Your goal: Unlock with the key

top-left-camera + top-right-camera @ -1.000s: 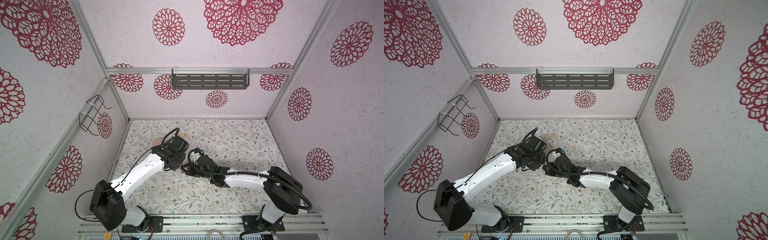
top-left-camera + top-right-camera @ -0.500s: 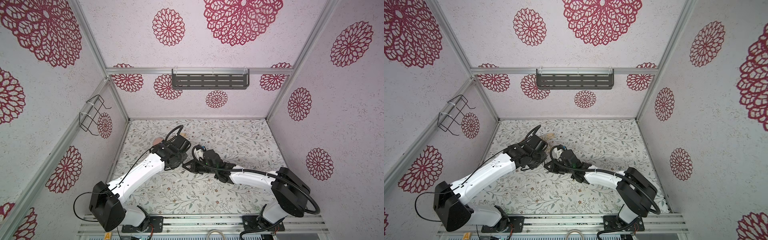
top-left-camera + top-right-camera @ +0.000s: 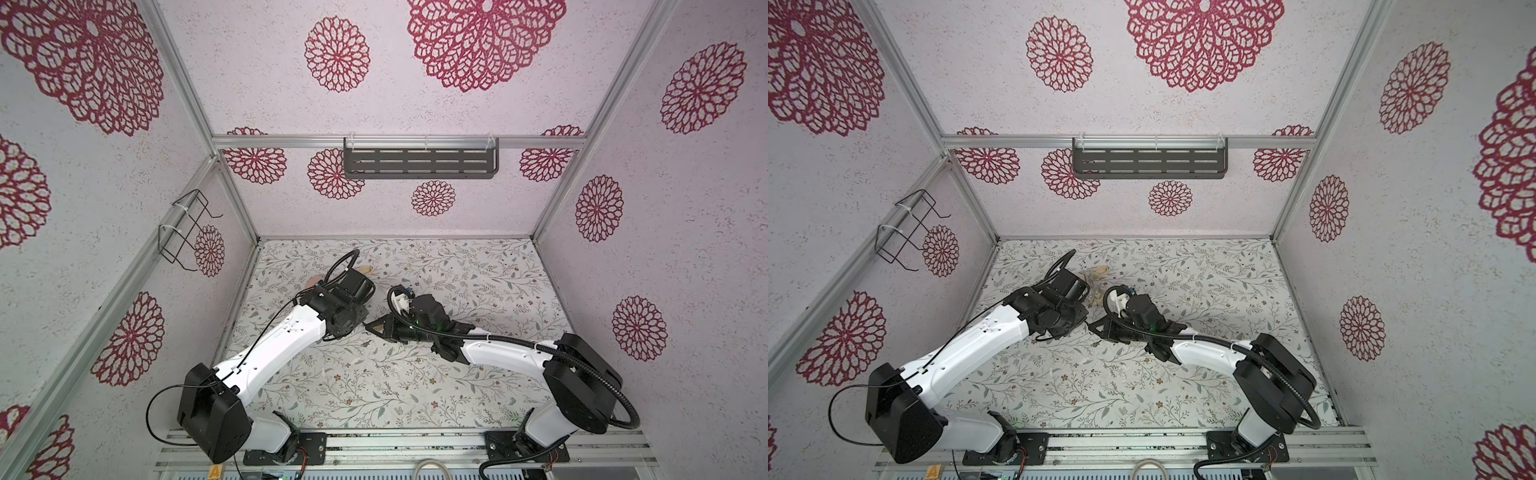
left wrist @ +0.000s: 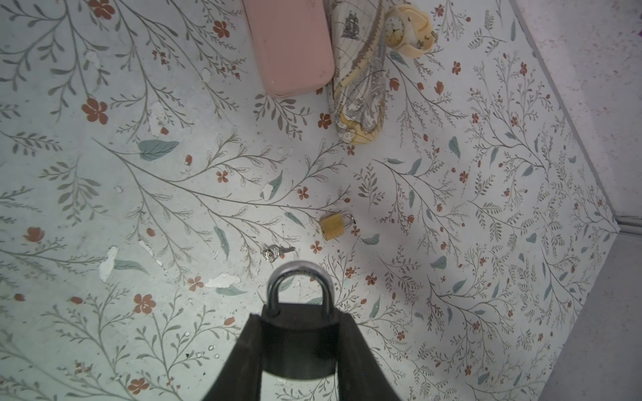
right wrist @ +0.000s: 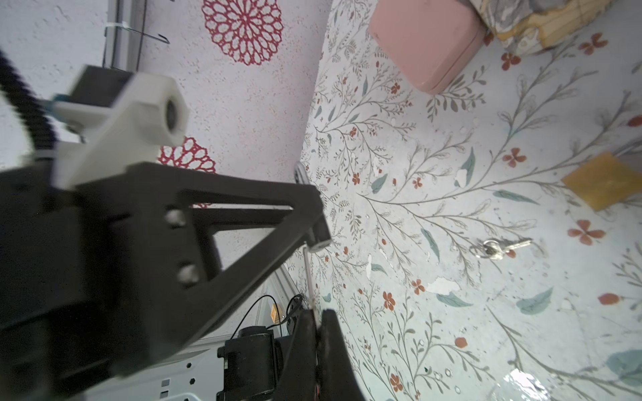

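Note:
A black padlock (image 4: 298,347) with a silver shackle is clamped between the fingers of my left gripper (image 4: 298,319), shackle pointing away from the wrist. My right gripper (image 5: 318,314) is shut on a thin silver key (image 5: 309,277), seen edge-on. The key's tip reaches up to the padlock's underside at the left gripper's fingertip (image 5: 312,222). Whether the tip sits inside the keyhole I cannot tell. In both top views the two grippers meet tip to tip above the mat, left gripper (image 3: 357,322) against right gripper (image 3: 372,328).
On the floral mat (image 4: 139,173) lie a small brass padlock (image 4: 335,225) and a loose key on a ring (image 4: 276,251). Farther off are a pink case (image 4: 288,45), a patterned pouch (image 4: 361,86) and a cream watch (image 4: 406,31). The left wall (image 5: 243,104) is well away from both grippers.
The right arm's elbow has swung to the right and its wrist has shifted slightly toward the back. The left arm has barely moved. Both grips are unchanged.

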`<state>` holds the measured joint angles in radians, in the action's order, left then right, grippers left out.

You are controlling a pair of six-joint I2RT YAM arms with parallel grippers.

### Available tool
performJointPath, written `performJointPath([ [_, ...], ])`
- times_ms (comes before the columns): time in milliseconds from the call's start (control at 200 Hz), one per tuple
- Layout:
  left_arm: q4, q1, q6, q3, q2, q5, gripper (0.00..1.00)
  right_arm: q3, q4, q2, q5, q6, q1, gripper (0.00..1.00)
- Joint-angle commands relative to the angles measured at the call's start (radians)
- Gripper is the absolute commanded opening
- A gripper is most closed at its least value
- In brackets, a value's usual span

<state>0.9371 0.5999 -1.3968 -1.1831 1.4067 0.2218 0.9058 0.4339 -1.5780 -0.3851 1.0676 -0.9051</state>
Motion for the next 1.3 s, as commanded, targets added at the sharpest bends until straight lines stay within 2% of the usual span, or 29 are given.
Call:
performJointPath([
  [0, -0.027, -0.069, -0.086, 0.052, -0.046, -0.057, 0.00, 0.025, 0.048, 0.038, 0.042, 0.016, -0.023, 0.00],
  [230, 0.008, -0.175, -0.109, 0.079, -0.071, -0.092, 0.00, 0.058, 0.030, -0.034, 0.022, -0.008, -0.065, 0.00],
  [305, 0.046, -0.201, -0.081, 0.075, -0.060, -0.104, 0.00, 0.063, 0.109, -0.080, -0.012, 0.016, -0.073, 0.00],
  [530, 0.161, -0.243, 0.007, 0.030, -0.008, -0.093, 0.00, 0.057, 0.283, -0.189, 0.015, 0.112, -0.108, 0.00],
  [755, 0.260, -0.261, 0.100, -0.047, 0.080, -0.078, 0.00, 0.047, 0.439, -0.270, 0.078, 0.204, -0.136, 0.00],
  [986, 0.246, -0.261, 0.114, -0.073, 0.114, -0.078, 0.00, 0.058, 0.467, -0.314, 0.125, 0.259, -0.164, 0.00],
  [1296, 0.219, -0.258, 0.108, -0.067, 0.123, -0.097, 0.00, 0.112, 0.433, -0.347, 0.146, 0.258, -0.176, 0.00],
])
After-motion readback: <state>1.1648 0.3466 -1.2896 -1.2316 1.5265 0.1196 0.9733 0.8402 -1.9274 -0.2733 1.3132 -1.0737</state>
